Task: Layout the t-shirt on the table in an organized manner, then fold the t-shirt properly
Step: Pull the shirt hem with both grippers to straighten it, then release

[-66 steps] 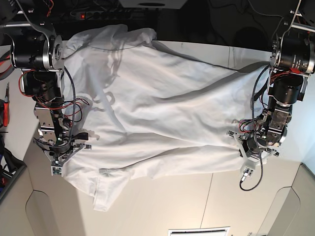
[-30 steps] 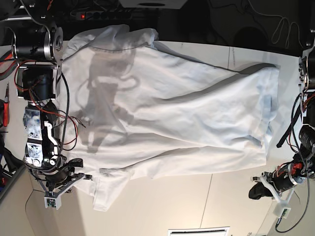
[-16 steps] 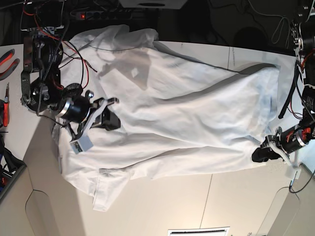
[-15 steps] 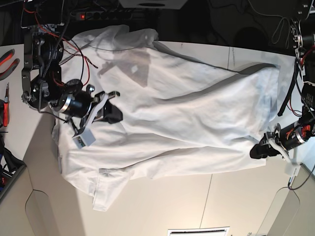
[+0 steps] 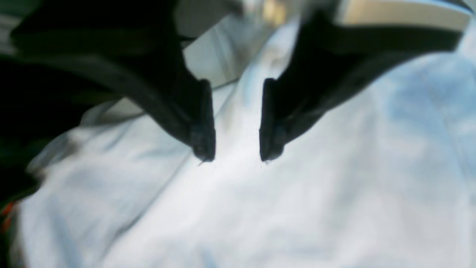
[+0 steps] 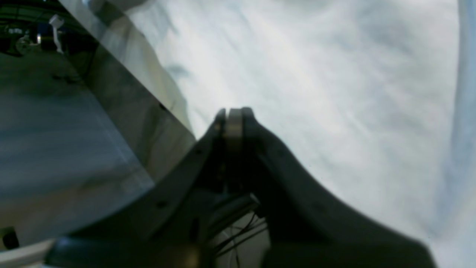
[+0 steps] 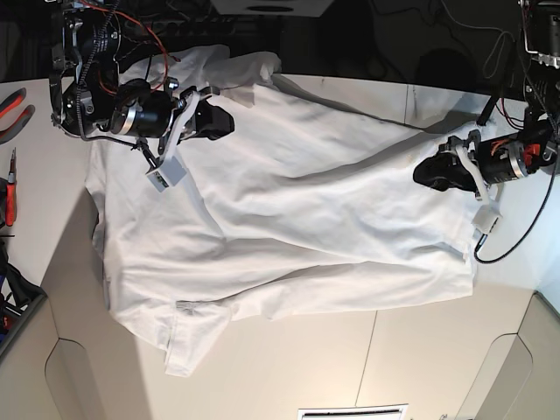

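The white t-shirt (image 7: 297, 219) lies spread and wrinkled across the table (image 7: 367, 350), with one sleeve (image 7: 188, 337) bunched at the lower left. My right gripper (image 7: 219, 122) hovers over the shirt's upper left part. In the right wrist view its fingers (image 6: 232, 113) are pressed together with nothing between them, above white cloth (image 6: 316, 74). My left gripper (image 7: 429, 173) hangs over the shirt's right end. In the left wrist view this gripper (image 5: 234, 154) is open over the fabric (image 5: 297, 208), and nothing is held.
Red-handled tools (image 7: 9, 101) lie at the table's left edge. A power strip (image 7: 149, 28) with a red light sits behind the table's far edge. Cables hang from both arms, and one (image 7: 490, 245) loops down beside the shirt's right edge.
The left gripper has opened and moved from the shirt's lower right corner up to its right end. The right gripper, still shut, has swung from the shirt's left middle toward its upper left.
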Available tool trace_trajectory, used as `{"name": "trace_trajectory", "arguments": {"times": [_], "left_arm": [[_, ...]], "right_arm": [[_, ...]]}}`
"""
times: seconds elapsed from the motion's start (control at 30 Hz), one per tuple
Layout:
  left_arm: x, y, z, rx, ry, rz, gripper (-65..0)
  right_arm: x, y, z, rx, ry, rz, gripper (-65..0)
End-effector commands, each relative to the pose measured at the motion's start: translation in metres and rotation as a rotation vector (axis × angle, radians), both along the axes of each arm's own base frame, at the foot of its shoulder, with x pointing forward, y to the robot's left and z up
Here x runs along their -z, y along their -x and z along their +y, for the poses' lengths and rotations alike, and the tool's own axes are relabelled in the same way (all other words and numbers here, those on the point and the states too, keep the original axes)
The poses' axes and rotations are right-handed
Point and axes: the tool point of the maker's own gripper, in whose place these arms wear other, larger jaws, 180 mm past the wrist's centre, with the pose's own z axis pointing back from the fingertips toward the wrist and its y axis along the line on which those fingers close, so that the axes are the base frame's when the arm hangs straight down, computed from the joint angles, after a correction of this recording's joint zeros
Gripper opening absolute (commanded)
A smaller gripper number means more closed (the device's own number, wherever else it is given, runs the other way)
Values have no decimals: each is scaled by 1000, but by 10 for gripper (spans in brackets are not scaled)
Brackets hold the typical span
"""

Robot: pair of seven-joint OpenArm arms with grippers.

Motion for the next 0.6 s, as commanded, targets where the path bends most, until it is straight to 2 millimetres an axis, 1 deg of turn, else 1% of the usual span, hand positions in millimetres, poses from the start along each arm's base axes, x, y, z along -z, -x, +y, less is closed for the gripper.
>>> {"name": "trace_trajectory", "arguments": {"times": [0.0,0.13,0.27,0.3,0.33,0.47,0.57], "left_arm": [[-13,-12,8,5,-27,-58,-387],[-3,-8,19,22,-118,-41,-387],[-4,-8,24,6,-123,-44,-388],[-6,-9,27,-4,-124,-48,-400],[-8,-11,32,-19,-126,-56,-434],[-25,-20,53,-105,-105,-106,-643],[-35,-22,69,-168,-88,-135,-650]], "right_arm": [[-9,-7,1,3,-21,-37,-650],[-1,-1,-4,-2,20,-24,-650],[10,1,-16,-6,112,-26,-650],[14,2,-19,-1,135,-29,-650],[16,2,-22,2,156,-33,-650],[23,7,-27,21,185,-49,-650],[24,9,-27,22,183,-45,-650]]}}
